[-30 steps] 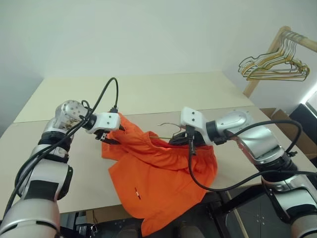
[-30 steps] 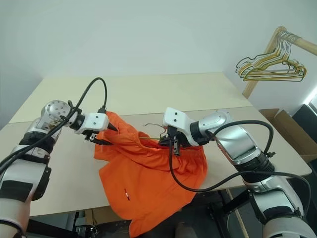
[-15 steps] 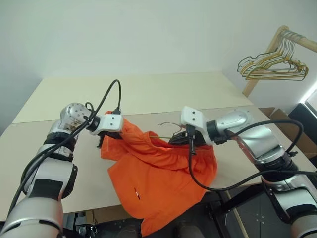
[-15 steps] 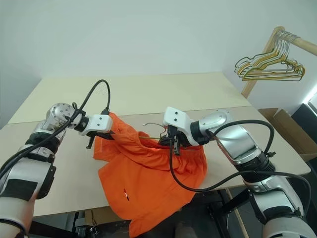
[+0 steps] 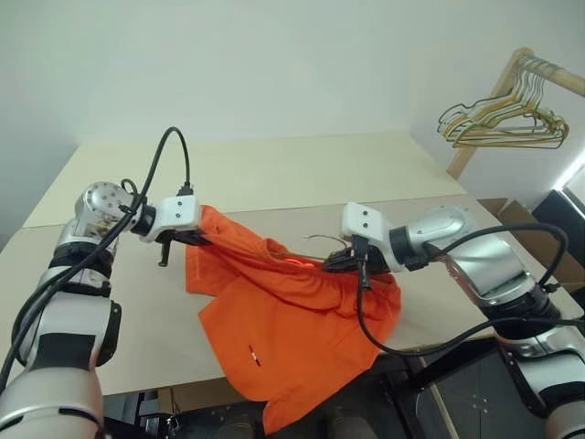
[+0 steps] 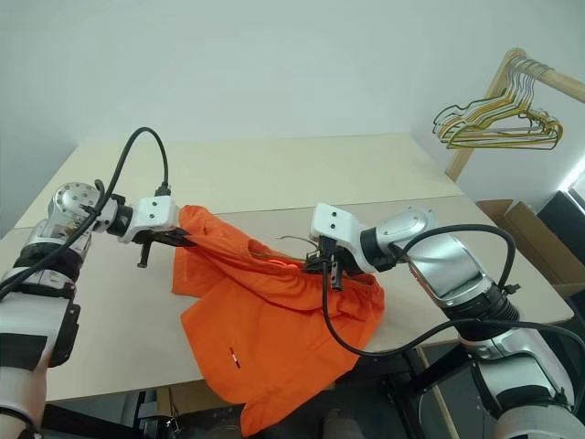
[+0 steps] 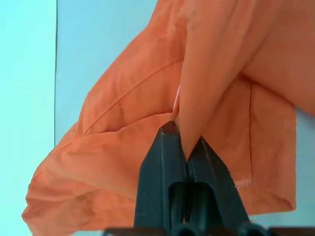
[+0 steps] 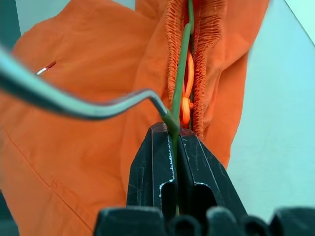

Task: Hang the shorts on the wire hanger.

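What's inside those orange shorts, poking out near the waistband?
A thin wire hanger runs into the gathered waistband of the shorts; its hook and neck stick out, pinched by the right gripper. The rest of its frame is partly covered by fabric.

From the head we look down over the table (image 5: 302, 174); our wrist cameras sit close on the shorts (image 7: 147, 123).

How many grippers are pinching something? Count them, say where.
2. The left gripper is shut on a fold of the shorts at their left edge; the right gripper is shut on the wire hanger inside the gathered waistband.
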Controlling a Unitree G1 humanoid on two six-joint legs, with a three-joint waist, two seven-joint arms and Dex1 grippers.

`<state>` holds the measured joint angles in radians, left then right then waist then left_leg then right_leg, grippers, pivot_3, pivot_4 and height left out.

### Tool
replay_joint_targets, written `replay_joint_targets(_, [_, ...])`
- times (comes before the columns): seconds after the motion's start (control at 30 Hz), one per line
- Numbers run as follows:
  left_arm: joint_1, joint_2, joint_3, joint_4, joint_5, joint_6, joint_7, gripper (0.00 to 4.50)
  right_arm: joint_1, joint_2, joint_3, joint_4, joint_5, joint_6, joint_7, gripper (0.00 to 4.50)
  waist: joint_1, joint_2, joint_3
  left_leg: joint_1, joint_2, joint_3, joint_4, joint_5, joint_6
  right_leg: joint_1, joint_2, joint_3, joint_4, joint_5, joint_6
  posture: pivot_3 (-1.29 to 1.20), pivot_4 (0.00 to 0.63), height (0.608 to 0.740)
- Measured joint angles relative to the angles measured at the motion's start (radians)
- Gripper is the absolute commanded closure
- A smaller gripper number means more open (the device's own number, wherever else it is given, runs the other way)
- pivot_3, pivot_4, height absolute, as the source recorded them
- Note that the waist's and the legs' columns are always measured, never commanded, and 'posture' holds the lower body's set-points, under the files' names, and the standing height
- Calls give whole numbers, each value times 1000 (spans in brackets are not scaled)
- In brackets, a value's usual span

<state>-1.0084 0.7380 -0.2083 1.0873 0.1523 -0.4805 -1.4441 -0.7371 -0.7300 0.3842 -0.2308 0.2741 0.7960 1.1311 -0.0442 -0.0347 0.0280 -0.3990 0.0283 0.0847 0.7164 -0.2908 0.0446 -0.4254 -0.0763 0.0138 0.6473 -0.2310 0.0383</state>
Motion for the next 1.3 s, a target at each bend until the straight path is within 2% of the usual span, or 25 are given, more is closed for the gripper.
replay_joint_targets(0.27, [98, 30, 10, -75, -36, 6, -29, 4484, -21, -3, -10, 0, 23, 35, -2, 4500, 0, 0, 0, 0, 1, 0, 0, 0, 0, 0, 0, 0, 0, 0, 0, -43, 0, 740])
replay_joint_targets(0.53, [117, -2, 9, -110, -37, 23, -14, 4484, -60, 11, -19, -4, 42, 48, -5, 4500, 2, 0, 0, 0, 1, 1, 0, 0, 0, 0, 0, 0, 0, 0, 0, -36, 0, 740])
replay_joint_targets(0.67, [95, -7, 11, -110, -39, 29, -1, 3640, -72, 11, -16, -3, 42, 48, -1, 4500, 1, 0, 0, 0, 0, 1, 0, 0, 0, 0, 0, 0, 0, 0, 0, -35, 0, 740])
replay_joint_targets(0.83, [78, -13, 40, -151, -111, 77, -66, 1986, -88, 11, -7, 0, 41, 48, 5, 4500, 0, 0, 0, 0, 0, 0, 0, 0, 0, 0, 0, 0, 0, 0, 0, -34, 0, 740])
replay_joint_targets(1.03, [80, 15, 43, -286, -233, 165, -163, 82, -127, 11, 4, 21, 35, 48, 24, 4500, -1, 0, 0, 0, 1, 0, 0, 0, 0, 0, 0, 0, 0, 0, 0, -32, 0, 740])
replay_joint_targets(1.17, [84, 12, 5, -407, -304, 224, -166, 33, -171, 21, 31, 66, 21, 48, 46, 4500, 1, 0, 0, 0, 1, -1, 0, 0, 0, 0, 0, 0, 0, 0, 0, -30, 0, 740])
replay_joint_targets(1.3, [83, -34, -79, -393, -243, 197, -162, 33, -220, 39, 56, 105, 12, 48, 71, 4500, 1, 0, 0, 0, -1, 1, 0, 0, 0, 0, 0, 0, 0, 0, 0, -43, 0, 740])
